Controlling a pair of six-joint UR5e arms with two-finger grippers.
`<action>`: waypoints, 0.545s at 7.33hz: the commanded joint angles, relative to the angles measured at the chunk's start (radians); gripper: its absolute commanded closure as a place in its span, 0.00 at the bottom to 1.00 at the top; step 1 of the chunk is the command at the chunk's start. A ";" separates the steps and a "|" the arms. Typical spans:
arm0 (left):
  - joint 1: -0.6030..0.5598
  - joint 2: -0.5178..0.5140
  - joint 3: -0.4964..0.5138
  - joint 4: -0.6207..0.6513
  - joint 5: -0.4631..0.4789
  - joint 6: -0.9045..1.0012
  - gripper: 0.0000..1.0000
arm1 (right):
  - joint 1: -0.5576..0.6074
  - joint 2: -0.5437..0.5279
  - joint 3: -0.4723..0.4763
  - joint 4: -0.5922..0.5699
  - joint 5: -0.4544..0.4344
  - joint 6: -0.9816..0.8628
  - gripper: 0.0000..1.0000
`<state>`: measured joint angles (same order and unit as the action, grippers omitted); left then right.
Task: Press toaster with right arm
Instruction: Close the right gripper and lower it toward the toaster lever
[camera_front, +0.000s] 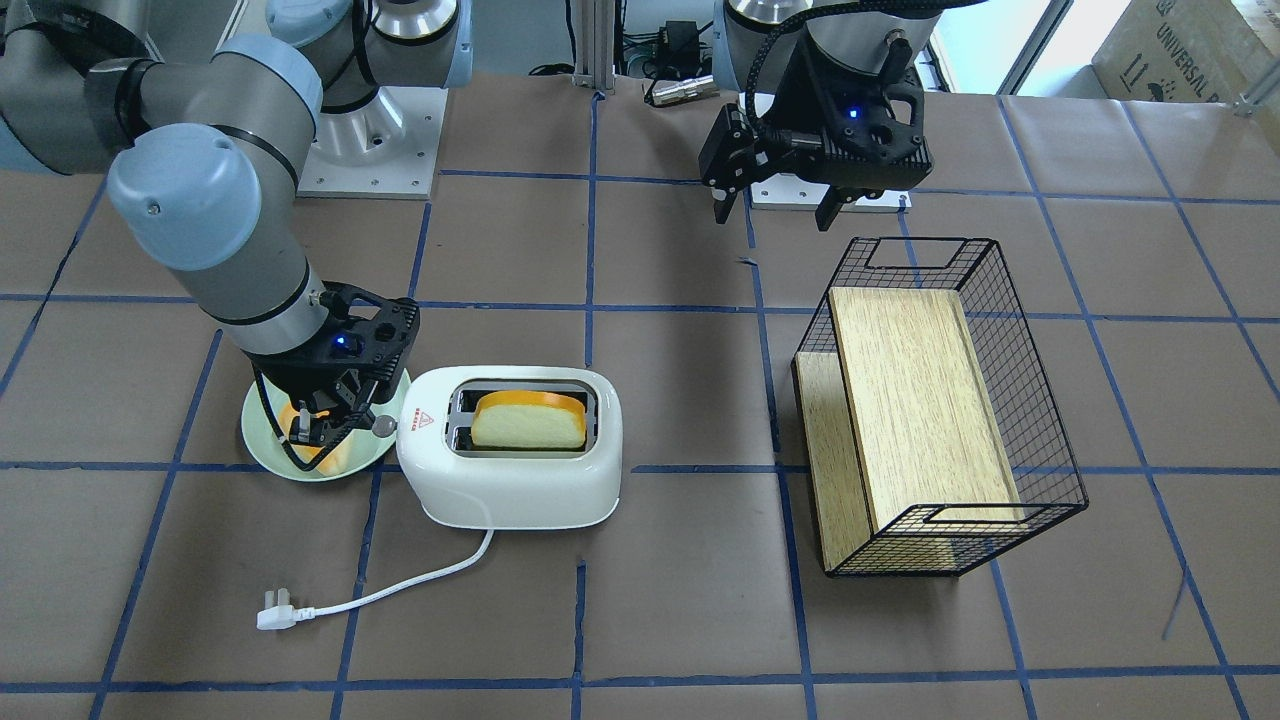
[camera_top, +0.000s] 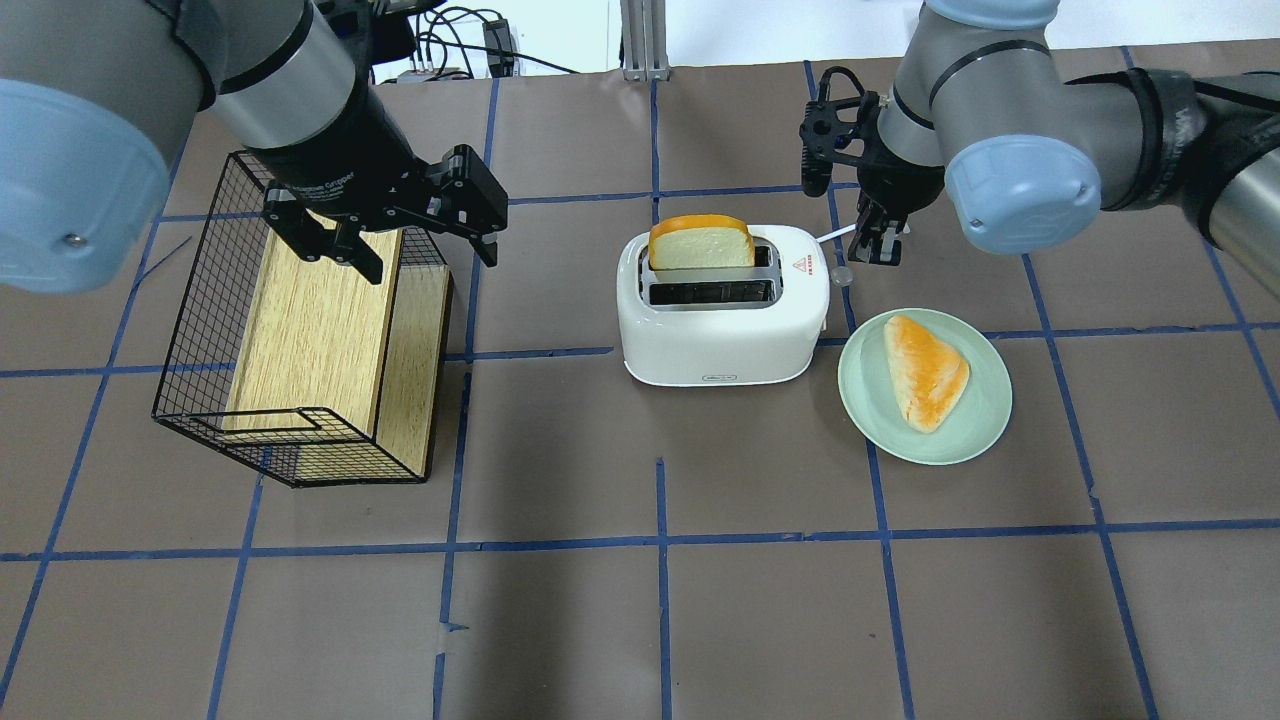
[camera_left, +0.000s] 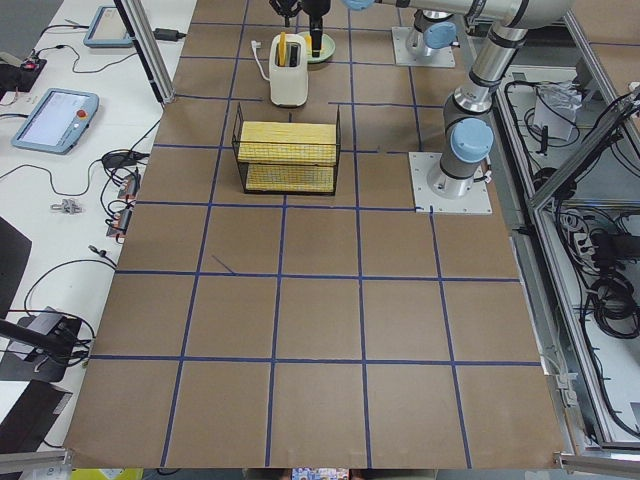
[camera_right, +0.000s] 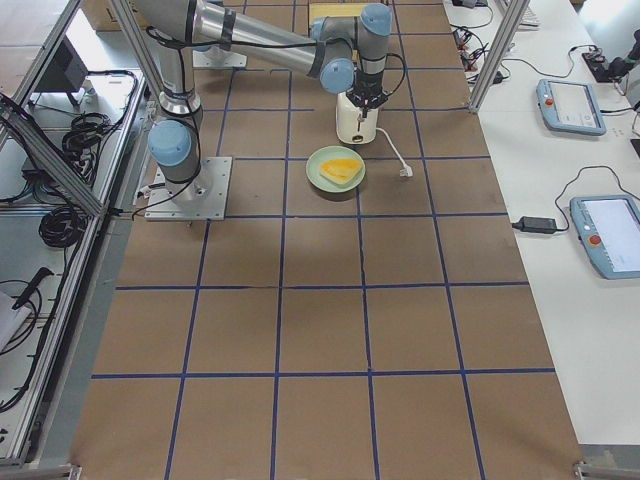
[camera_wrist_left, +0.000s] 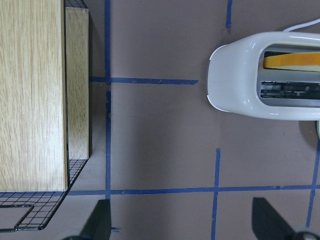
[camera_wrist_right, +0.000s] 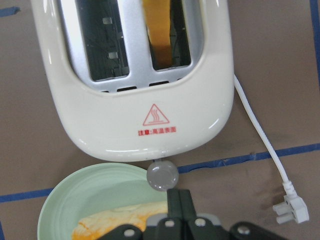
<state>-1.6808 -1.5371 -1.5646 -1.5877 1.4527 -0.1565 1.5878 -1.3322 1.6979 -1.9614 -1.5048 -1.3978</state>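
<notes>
The toaster (camera_top: 720, 340) stood mid-table, well clear of every edge, bread (camera_top: 700, 245) in one slot. The right gripper (camera_wrist_right: 179, 196), fingers pressed together (probably to form one blunt tip), hung just beside its grey knob (camera_wrist_right: 162, 175); the wrist, front and top views showed that closeness. The left gripper (camera_top: 430, 255) hung spread above the table between the basket (camera_top: 200, 300) and the toaster.

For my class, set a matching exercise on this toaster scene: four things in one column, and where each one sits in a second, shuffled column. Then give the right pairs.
Column one
1. slice of bread
2. triangular pastry
3. wooden box
4. plug

Column two
A. lying on the bare table at the end of the white cord
B. standing in a slot of the toaster
C. inside the black wire basket
D. on the pale green plate

Pairs: 1-B, 2-D, 3-C, 4-A
</notes>
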 joint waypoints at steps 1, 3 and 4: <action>0.001 0.000 0.000 0.000 0.000 0.000 0.00 | 0.000 0.018 0.017 -0.004 0.018 -0.019 0.97; 0.000 0.000 0.000 0.000 0.000 0.000 0.00 | -0.008 0.060 0.028 -0.008 0.018 -0.068 0.97; 0.000 0.000 0.000 0.000 0.000 0.000 0.00 | -0.009 0.065 0.028 -0.008 0.018 -0.070 0.97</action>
<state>-1.6810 -1.5371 -1.5647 -1.5877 1.4527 -0.1560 1.5824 -1.2799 1.7236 -1.9687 -1.4867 -1.4556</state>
